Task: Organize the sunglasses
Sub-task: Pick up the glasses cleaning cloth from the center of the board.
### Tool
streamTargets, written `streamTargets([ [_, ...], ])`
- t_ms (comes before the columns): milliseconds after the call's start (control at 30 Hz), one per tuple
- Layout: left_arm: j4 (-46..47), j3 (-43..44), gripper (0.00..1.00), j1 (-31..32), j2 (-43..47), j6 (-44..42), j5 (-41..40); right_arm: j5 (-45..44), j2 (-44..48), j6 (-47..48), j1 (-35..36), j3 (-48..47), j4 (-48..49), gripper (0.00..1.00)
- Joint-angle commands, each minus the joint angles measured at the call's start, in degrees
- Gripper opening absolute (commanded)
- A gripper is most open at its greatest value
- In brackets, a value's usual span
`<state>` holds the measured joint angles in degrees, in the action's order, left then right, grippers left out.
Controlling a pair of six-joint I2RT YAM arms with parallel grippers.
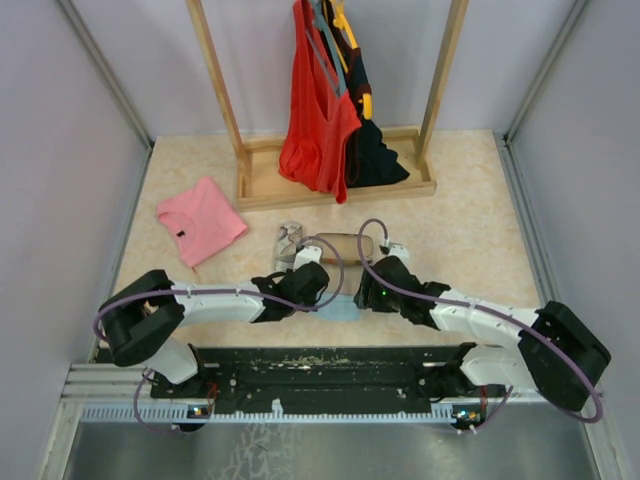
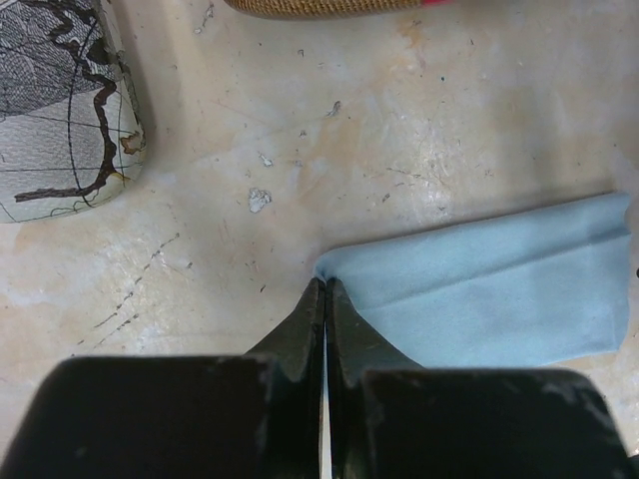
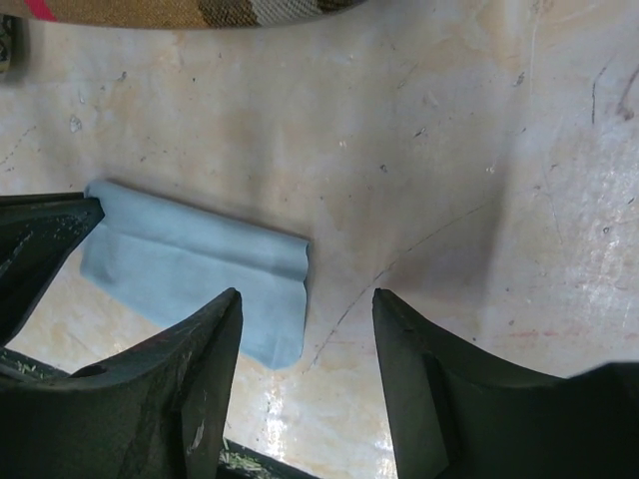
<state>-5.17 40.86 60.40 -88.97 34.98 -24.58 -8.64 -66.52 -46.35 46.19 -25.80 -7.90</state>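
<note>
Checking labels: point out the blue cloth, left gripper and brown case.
blue cloth (image 2: 499, 299): left wrist view, middle of its folded top face.
left gripper (image 2: 325, 285): left wrist view, where its shut fingertips meet at the cloth's corner.
brown case (image 3: 200, 10): right wrist view, its woven edge at the top.

I count one blue cloth (image 2: 499, 299) at my left fingertips (image 2: 310, 314), one brown case (image 2: 319, 6) beyond them, one map-print pouch (image 2: 50, 110) to their left, and far beyond, one pink garment (image 1: 200, 220), one wooden rack (image 1: 250, 185), one red garment (image 1: 318, 130) and one dark garment (image 1: 378, 155).
</note>
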Motion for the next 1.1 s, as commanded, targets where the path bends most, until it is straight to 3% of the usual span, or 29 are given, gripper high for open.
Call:
streamTargets([
  [0, -6.5, -2.4, 0.0, -0.4, -0.8, 0.1, -0.3, 0.6, -1.7, 0.0, -1.7, -1.3, 5.5, 0.56],
  [133, -6.7, -2.4, 0.0, -0.6, -0.9, 0.2, -0.2, 2.4, -5.0, 1.0, -2.2, -3.0, 6.3, 0.54],
  [333, -7.0, -3.0, 0.0, -0.7, -0.6, 0.9, -0.4, 4.0, -6.3, -1.8, -2.2, -2.3, 5.2, 0.44],
  [567, -6.5, -3.1, 0.0, -0.7, -0.6, 0.8, 0.1, 4.4, -7.3, -5.3, -2.6, 0.7, 4.5, 0.42],
  [1067, -6.0, -3.1, 0.0, -0.7, 0.1, 0.6, 0.9, 9.0, -14.4, -7.3, -4.7, 5.2, 14.4, 0.39],
])
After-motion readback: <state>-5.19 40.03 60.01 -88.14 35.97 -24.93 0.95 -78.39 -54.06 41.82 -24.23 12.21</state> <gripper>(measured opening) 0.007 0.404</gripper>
